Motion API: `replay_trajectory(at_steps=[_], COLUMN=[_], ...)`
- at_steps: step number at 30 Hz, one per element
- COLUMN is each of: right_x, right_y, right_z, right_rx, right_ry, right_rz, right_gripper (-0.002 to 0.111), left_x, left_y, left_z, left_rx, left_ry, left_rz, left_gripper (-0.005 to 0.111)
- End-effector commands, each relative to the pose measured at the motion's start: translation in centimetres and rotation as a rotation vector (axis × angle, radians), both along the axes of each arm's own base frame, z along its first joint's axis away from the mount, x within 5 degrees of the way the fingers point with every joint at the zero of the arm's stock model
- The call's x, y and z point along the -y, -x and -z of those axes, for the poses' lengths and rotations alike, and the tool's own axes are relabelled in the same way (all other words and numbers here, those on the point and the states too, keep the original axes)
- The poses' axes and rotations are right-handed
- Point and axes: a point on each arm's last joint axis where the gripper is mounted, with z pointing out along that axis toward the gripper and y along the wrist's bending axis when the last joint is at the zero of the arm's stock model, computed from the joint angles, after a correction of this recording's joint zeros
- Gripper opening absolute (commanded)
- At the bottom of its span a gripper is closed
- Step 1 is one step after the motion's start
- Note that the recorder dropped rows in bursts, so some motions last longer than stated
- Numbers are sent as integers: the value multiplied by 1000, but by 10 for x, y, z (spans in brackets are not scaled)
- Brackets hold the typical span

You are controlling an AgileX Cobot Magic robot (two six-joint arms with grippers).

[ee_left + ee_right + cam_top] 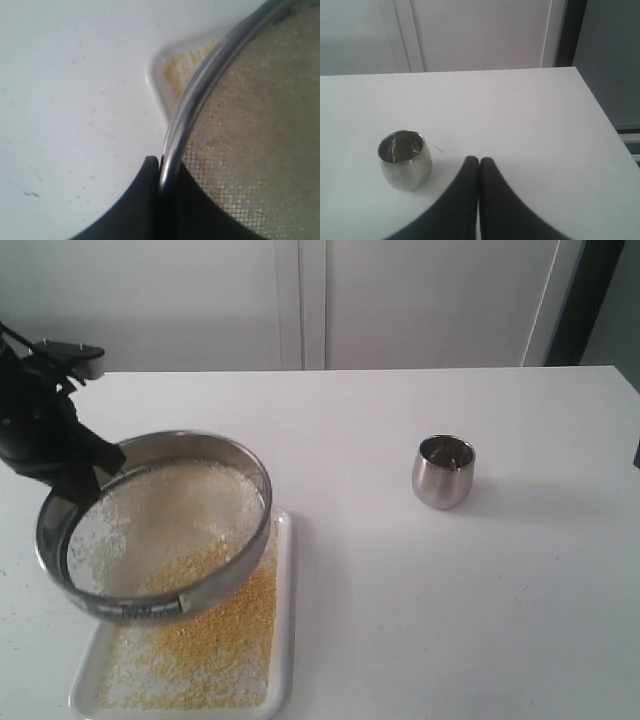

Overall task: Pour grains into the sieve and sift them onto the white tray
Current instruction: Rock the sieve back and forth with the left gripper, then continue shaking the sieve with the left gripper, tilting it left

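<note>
The sieve (160, 530), a wide metal ring with a mesh bottom, hangs tilted above the white tray (284, 640). My left gripper (85, 475) is shut on the sieve's rim (200, 95) at its far left side. Whitish grains (165, 510) lie on the mesh, with some golden ones lower down. Golden-yellow grains (215, 640) and a patch of whitish ones cover the tray below. A corner of the tray (160, 75) shows beside the rim in the left wrist view. My right gripper (479, 161) is shut on nothing, high over the table, well to the right of the steel cup (404, 160).
The small rounded steel cup (443, 471) stands upright on the white table (450, 620), right of the middle. A few stray grains lie on the table by the tray. White cabinet doors stand behind the table's far edge.
</note>
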Motion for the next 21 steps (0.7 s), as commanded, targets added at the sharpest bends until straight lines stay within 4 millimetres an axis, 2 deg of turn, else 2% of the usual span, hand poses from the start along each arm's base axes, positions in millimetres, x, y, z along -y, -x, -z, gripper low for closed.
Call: replay_trajectory(at_steps=[1, 3, 5, 6, 9, 11, 12, 14, 15, 17, 18, 19, 20, 21], right_x=[1, 1, 1, 1, 1, 1, 1, 1, 1, 1, 1, 1, 1, 1], right_y=[1, 1, 1, 1, 1, 1, 1, 1, 1, 1, 1, 1, 1, 1], right_z=[1, 1, 1, 1, 1, 1, 1, 1, 1, 1, 1, 1, 1, 1], right_rx=[-2, -1, -1, -1, -2, -2, -2, -2, -2, -2, -2, -2, -2, -2], right_ry=[1, 1, 1, 1, 1, 1, 1, 1, 1, 1, 1, 1, 1, 1], right_rz=[7, 6, 6, 6, 7, 7, 7, 7, 7, 7, 7, 7, 7, 7], right_gripper=[0, 0, 0, 0, 0, 0, 0, 0, 0, 0, 0, 0, 0, 0], left_x=[12, 8, 5, 5, 10, 10, 9, 3, -1, -5, -5, -6, -3, -4], left_y=[23, 5, -10, -10, 13, 33, 37, 27, 17, 5, 9, 18, 38, 46], left_z=[-8, -13, -13, -12, -8, -4, -4, -6, -8, -10, -10, -9, -2, -2], left_rx=[165, 215, 105, 33, -59, 1, 63, 178, 178, 86, -32, -74, -71, -8], left_ry=[87, 96, 88, 78, 62, 71, 78, 73, 74, 66, 46, 37, 39, 45], left_rz=[-10, -48, -53, -34, 23, 11, -4, -44, -68, -68, -22, 4, 15, 6], left_gripper=[0, 0, 0, 0, 0, 0, 0, 0, 0, 0, 0, 0, 0, 0])
